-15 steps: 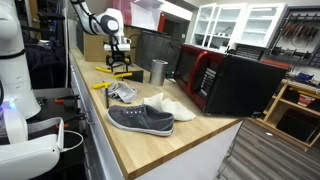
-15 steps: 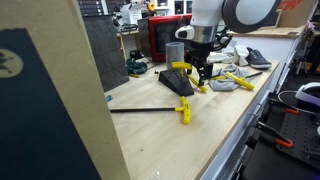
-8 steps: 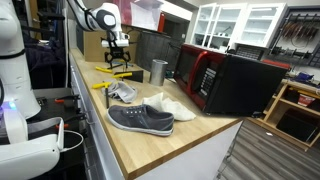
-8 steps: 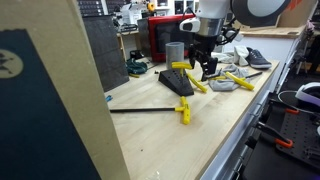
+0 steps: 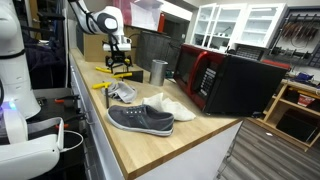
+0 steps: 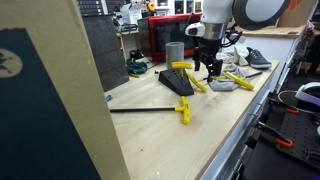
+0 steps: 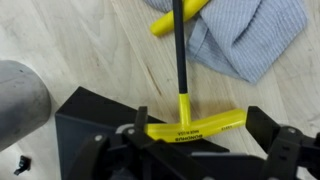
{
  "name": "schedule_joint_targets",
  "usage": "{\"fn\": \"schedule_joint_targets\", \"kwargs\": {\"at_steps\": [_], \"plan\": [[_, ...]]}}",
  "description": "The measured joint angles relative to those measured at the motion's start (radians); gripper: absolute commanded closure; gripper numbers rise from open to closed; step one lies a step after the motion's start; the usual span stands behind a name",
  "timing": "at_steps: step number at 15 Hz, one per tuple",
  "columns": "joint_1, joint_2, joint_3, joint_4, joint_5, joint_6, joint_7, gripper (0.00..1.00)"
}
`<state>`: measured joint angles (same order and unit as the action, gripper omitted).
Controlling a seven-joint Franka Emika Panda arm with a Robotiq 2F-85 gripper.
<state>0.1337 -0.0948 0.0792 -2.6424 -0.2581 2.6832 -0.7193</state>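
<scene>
A: Gripper (image 7: pixel 190 166) state?
B: Jaws wide apart, holding nothing. It hangs just above the yellow T-handle (image 7: pixel 196 126), which lies beside the black wedge (image 7: pixel 85 125) on the desk (image 7: pixel 70 40).
A: Axis?
B: Crossbar runs roughly jaw to jaw. The black shaft (image 7: pixel 180 60) points away, past the grey cloth (image 7: pixel 250 35). Far end cut off; contact unclear.

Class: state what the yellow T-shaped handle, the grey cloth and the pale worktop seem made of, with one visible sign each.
Yellow T-shaped handle: probably moulded plastic, smooth, faintly glossy, printed lettering.
Grey cloth: woven fabric, matt; fine weave and soft folds show.
Pale worktop: wood, perhaps butcher block; grain streaks and plank seams.
</scene>
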Motion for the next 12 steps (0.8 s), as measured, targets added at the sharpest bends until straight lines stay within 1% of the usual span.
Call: {"fn": "schedule_joint_targets", "kwargs": {"at_steps": [4, 7, 8, 9, 10, 11, 12], "plan": [[-0.009, 0.025, -0.014, 0.001, -0.002, 0.017, -0.027, 0.0], [-0.012, 0.06, -0.016, 0.007, -0.007, 0.052, -0.044, 0.0], [-0.014, 0.075, -0.016, 0.01, -0.012, 0.067, -0.045, 0.07], [-0.017, 0.09, -0.016, 0.014, -0.02, 0.081, -0.045, 0.26], [-0.023, 0.105, -0.016, 0.018, -0.035, 0.095, -0.045, 0.32], [-0.029, 0.118, -0.016, 0.022, -0.048, 0.106, -0.045, 0.42], [-0.036, 0.13, -0.017, 0.027, -0.062, 0.117, -0.045, 0.49]]}}
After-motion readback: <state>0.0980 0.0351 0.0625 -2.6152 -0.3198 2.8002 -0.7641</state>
